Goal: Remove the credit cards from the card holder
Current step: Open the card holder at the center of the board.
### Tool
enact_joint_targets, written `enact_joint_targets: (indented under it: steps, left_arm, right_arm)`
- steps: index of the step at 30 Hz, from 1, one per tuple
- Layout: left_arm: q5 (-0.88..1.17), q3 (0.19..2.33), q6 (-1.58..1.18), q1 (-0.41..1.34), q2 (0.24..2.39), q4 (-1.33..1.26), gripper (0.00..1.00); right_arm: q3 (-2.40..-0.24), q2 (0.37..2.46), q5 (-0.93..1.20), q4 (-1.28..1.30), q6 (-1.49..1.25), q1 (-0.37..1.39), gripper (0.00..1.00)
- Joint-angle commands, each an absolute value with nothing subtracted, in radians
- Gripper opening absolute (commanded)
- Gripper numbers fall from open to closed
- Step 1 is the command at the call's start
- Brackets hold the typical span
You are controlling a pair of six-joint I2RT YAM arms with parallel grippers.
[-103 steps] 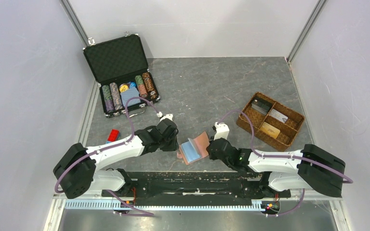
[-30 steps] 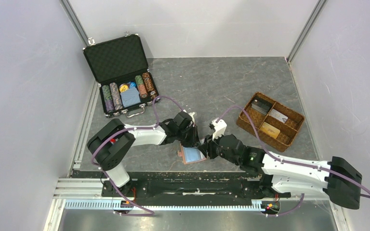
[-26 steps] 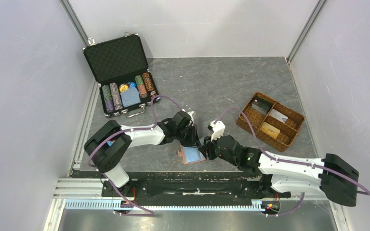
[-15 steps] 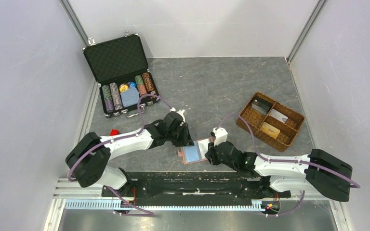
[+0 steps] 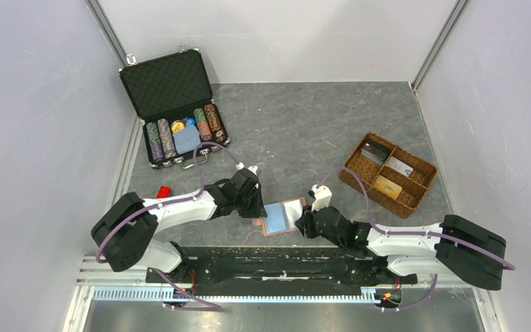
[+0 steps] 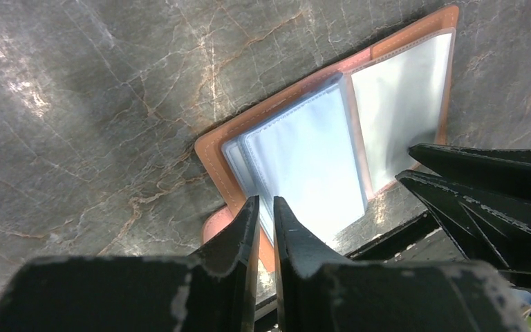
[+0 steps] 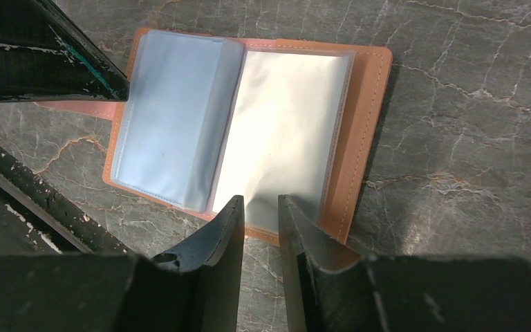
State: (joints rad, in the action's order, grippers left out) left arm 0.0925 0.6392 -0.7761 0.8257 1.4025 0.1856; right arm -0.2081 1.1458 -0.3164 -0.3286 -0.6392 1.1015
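L hand point(image 6: 264, 201) pulled back — card holder point(image 5: 283, 216) open flat, blue sleeves point(image 7: 173, 131) showing.

Both arms low and reaching inward, left tool point(image 5: 257, 207) and right tool point(image 5: 303, 223) facing each other over the counter point(image 5: 304, 124).

The left arm point(image 5: 173, 206) stretches from its base at the lower left toward the middle, forearm nearly level and wrist pitched down. Its fingers point(image 6: 238, 228) stand almost together, with only a thin slit between them. The right arm point(image 5: 401, 238) lies low from the lower right, wrist also tipped down. Its fingers point(image 7: 218, 232) stand slightly wider, with a clear narrow gap. The tools are near but apart, each showing at the edge of the other's wrist view. A purple cable point(image 5: 204, 155) loops along the left arm.
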Motion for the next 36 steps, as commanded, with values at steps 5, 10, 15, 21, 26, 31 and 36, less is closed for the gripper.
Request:
enact_joint_targets:
  steps: [5,10,15,21,26,31,36]
  left_arm:
    - [0.100,0.648,-0.726,0.822,1.428,0.133,0.18]
    - [0.132,0.645,-0.727,0.822,1.436,0.105,0.18]
    - [0.167,0.645,-0.735,0.822,1.439,0.083,0.18]
    - [0.203,0.641,-0.751,0.822,1.447,0.042,0.18]
    - [0.217,0.648,-0.753,0.822,1.469,0.027,0.19]
    - [0.235,0.654,-0.765,0.822,1.470,0.004,0.19]
    - [0.239,0.663,-0.779,0.822,1.466,0.004,0.19]
  right_arm:
    - [-0.188,1.136,-0.315,-0.336,-0.652,1.099,0.30]
    - [-0.209,1.136,-0.299,-0.336,-0.646,1.098,0.35]
    - [-0.236,1.121,-0.271,-0.348,-0.641,1.100,0.44]
    - [-0.290,1.170,-0.252,-0.358,-0.622,1.099,0.51]
    - [-0.282,1.191,-0.239,-0.398,-0.632,1.100,0.68]
    - [-0.291,1.214,-0.250,-0.395,-0.619,1.102,0.74]
    - [-0.336,1.258,-0.320,-0.326,-0.610,1.131,0.80]
